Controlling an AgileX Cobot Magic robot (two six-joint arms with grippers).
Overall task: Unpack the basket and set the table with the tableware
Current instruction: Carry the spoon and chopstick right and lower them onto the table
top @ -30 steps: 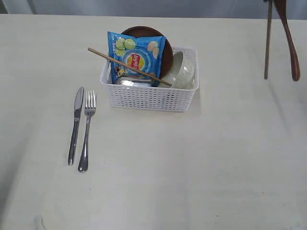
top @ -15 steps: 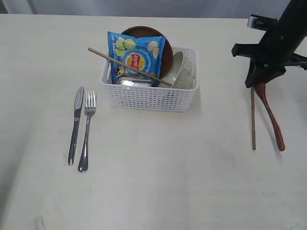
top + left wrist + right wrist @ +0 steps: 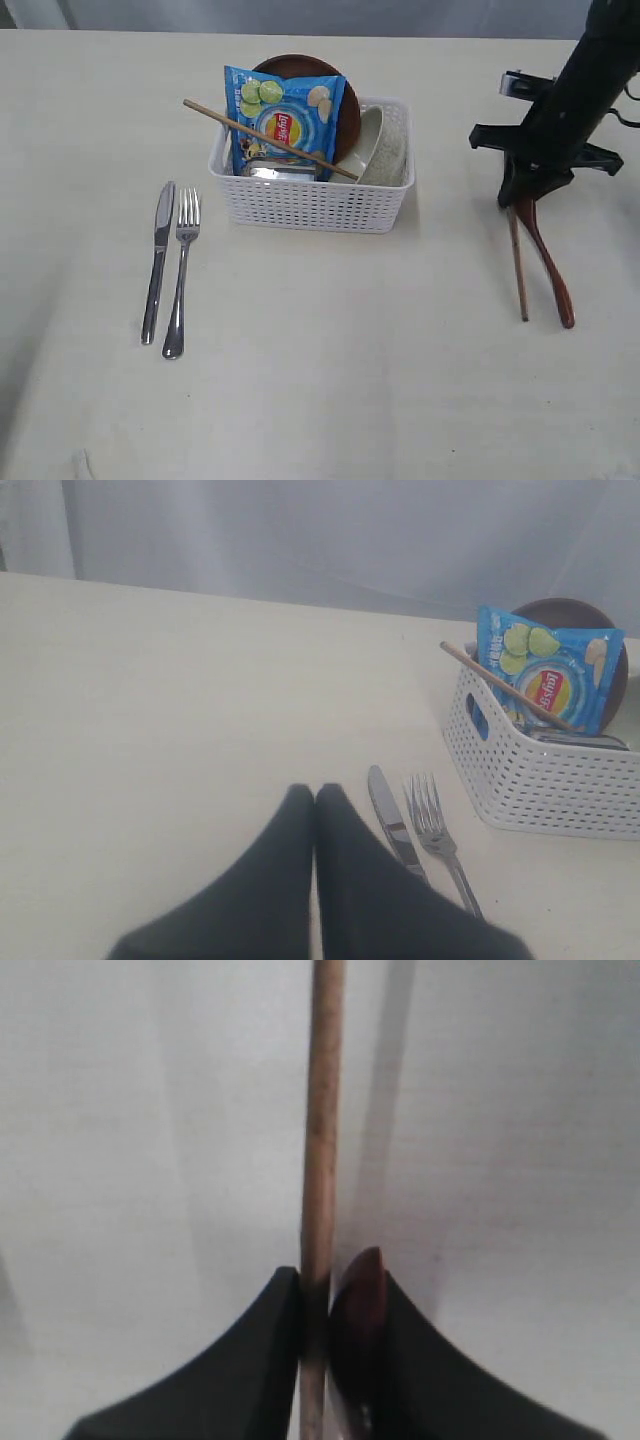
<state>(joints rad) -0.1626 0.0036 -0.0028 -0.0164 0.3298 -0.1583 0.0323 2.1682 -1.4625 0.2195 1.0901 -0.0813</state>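
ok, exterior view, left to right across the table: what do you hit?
knife → fork → basket → chopstick out of the basket → spoon. The basket's contents overlap, so they are left out.

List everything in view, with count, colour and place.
table: one, cream, under everything
basket: one, white, mid-table
chip bag: one, blue, upright in basket
plate: one, dark brown, behind bag
bowl: one, pale, tilted at basket's right end
cup: one, steel, low in basket
chopsticks: two, wooden, one across basket, one hanging from right gripper
spoon: one, reddish-brown, hanging from right gripper
knife: one, steel, left of basket
fork: one, steel, right of knife
left gripper: one, black, shut, near knife
right gripper: one, black, shut on chopstick and spoon
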